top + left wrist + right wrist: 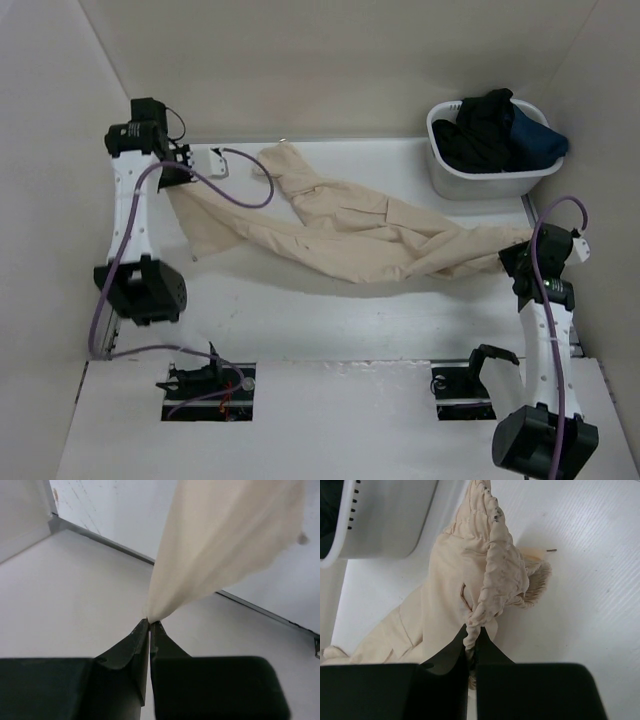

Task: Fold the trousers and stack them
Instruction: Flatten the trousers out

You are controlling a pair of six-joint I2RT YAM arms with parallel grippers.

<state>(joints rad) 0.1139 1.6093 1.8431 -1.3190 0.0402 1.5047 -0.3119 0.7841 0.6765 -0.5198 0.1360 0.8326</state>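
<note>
One broad white table [330, 320] carries everything. The beige trousers [350, 240] lie strung across its far half from left to right, rumpled and slack in the middle, held at both ends, I'd judge, to draw them out flat before folding. A white basket [450, 185] of dark garments sits in the far right corner, just beyond them. The left pincer [150, 622] is clamped on a cloth edge, the right pincer [471, 632] on a gathered, elasticated hem.

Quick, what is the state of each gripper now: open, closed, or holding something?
Left gripper: closed, holding the trousers.
Right gripper: closed, holding the trousers.
</note>
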